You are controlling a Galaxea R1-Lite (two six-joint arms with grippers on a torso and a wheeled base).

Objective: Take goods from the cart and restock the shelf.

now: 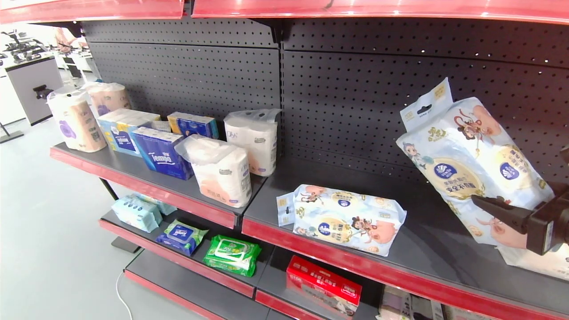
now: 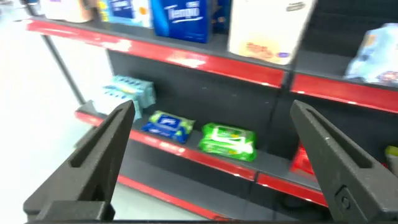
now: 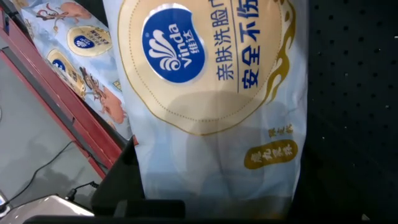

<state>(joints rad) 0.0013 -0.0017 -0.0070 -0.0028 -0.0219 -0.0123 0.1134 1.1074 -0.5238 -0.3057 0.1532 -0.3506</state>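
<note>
Across the top of my head view runs the red edge of the upper shelf [image 1: 311, 9], so headroom over the bay is capped. The shelf [image 1: 355, 178] I'm working has a red front lip [image 1: 311, 246] slanting from left centre to lower right, and a black pegboard back [image 1: 355, 98]. In the right bay the board is bare from the centre back to the pegboard. One flat tissue pack [image 1: 342, 218] lies in the lower centre, just behind the lip. The left bay is crowded, with toilet roll packs [image 1: 222, 171] and blue tissue boxes [image 1: 160, 153] standing close together up to the bay divider.

At the right of the frame my right gripper [image 1: 498, 209] is pinching the held tissue pack [image 1: 466, 164] around its lower part. One finger shows dark across its front face. The pack is tilted, with its hang-tab end up and leaning left. I can't tell whether its bottom touches the board. Bare board lies between it and the flat pack.

My left gripper [image 2: 214, 168] is spread wide with nothing between the fingers, facing the lower shelves where a green wipes pack [image 2: 229, 142] and a blue wipes pack [image 2: 166, 124] lie.
</note>
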